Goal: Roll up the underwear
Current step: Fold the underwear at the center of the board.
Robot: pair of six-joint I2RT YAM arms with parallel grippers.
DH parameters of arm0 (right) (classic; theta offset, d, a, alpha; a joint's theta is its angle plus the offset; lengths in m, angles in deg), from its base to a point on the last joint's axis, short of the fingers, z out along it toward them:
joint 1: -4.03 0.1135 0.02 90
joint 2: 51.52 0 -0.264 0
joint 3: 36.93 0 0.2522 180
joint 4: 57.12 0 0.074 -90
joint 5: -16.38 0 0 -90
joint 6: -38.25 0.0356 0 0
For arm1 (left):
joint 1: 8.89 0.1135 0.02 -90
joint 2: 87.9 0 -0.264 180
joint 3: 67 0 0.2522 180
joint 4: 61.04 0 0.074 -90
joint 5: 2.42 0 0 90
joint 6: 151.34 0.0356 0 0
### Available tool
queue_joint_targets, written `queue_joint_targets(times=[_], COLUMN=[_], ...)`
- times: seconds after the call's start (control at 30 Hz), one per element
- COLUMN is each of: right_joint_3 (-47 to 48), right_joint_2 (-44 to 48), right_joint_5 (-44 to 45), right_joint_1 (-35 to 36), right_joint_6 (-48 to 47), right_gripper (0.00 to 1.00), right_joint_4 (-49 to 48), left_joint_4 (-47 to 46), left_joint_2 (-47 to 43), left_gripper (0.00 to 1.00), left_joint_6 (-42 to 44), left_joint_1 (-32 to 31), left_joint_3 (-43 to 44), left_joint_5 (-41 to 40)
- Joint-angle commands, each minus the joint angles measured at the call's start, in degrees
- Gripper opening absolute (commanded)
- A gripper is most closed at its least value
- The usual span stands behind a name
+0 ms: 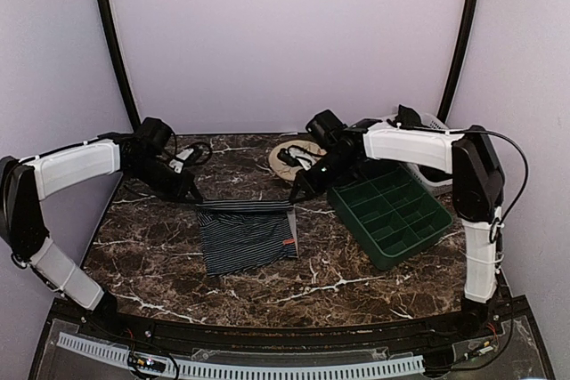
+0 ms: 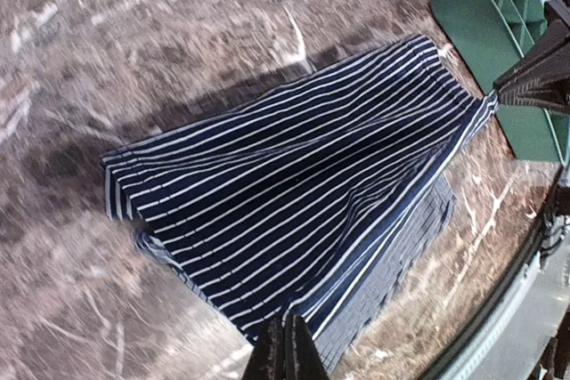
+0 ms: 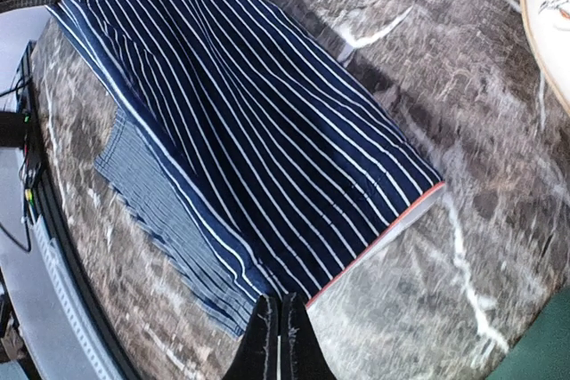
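The underwear (image 1: 245, 236), dark navy with thin white pinstripes, lies mid-table with its near edge lifted and stretched between both grippers. My left gripper (image 1: 198, 199) is shut on the near left corner. My right gripper (image 1: 294, 199) is shut on the near right corner. In the left wrist view the underwear (image 2: 294, 193) fans out from my shut left gripper (image 2: 287, 349). In the right wrist view the underwear (image 3: 249, 131) shows a red-trimmed edge (image 3: 374, 242) beside my shut right gripper (image 3: 283, 331). A lighter underlayer (image 3: 151, 211) rests on the marble.
A green compartment tray (image 1: 392, 211) stands right of the cloth, with a white basket (image 1: 432, 153) behind it. A round pale plate (image 1: 294, 156) sits at the back centre. The table's black front rail (image 1: 267, 344) runs along the near edge.
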Motion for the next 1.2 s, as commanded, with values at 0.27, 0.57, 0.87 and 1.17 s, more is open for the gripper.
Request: queue_joint_targets(times=[0.27, 0.57, 0.87, 1.17], right_joint_3=[-15.31, -15.49, -14.73, -13.87], right_joint_2=[3.05, 1.06, 1.87, 6.40], right_joint_5=[-2.54, -2.32, -2.80, -5.04], right_joint_1=[2.91, 3.92, 4.65, 3.69], right_joint_6=[1.28, 1.46, -2.77, -3.45], right_gripper=[0.00, 0.00, 0.09, 0.37], right_joint_4=[-7.86, -9.12, -4.21, 0.68], left_joint_4=[-2.23, -6.44, -5.79, 4.45], left_joint_2=[-5.98, -2.13, -2.14, -4.76], left_gripper=[0.00, 0.00, 0.08, 0.30], left_joint_6=[-9.60, -10.32, -9.96, -7.07], left_joint_1=[-4.15, -5.33, -6.57, -8.12], left_joint_3=[-15.66, -18.71, -18.61, -14.36], left_joint_5=[2.40, 2.91, 6.83, 9.74])
